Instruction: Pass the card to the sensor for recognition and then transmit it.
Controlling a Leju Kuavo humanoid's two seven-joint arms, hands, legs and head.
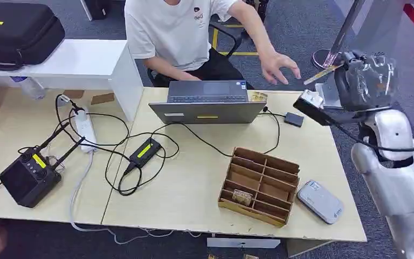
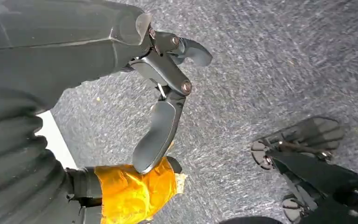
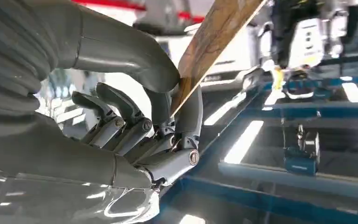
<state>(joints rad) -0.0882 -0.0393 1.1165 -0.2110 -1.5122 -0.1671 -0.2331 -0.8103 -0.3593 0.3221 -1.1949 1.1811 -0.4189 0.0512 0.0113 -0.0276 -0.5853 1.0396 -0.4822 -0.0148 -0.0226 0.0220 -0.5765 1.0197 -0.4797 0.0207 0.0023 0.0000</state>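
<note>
Brown patterned card (image 3: 214, 39) is pinched in the right hand (image 3: 168, 116), thumb on one face and a finger on the other, remaining fingers curled below it. In the head view the same right hand (image 1: 364, 81) is raised off the far right edge of the table (image 1: 194, 189), and the card (image 1: 323, 74) pokes out leftward from it as a thin yellowish strip. A person's hand (image 1: 277, 65) hangs open just left of the card tip, not touching it; the person sits at the far side behind the laptop (image 1: 207, 102).

Grey sensor (image 1: 319, 201) lies flat on the near right part of the table, just right of the wooden divider tray (image 1: 261, 183). The card is well apart from the sensor, up in the air. One small card-like piece (image 1: 242, 196) sits in a near-left compartment of the tray.

Left hand (image 2: 168, 93) hangs over grey floor, fingers spread, holding nothing; an orange wrap (image 2: 135, 193) shows on the thumb.

Left part of the table: black radio unit (image 1: 29, 177) with antennas, white power strip (image 1: 85, 128), a small black box with a yellow label (image 1: 145, 151), tangled black cables. A black case (image 1: 16, 27) rests on a white bench at far left.
</note>
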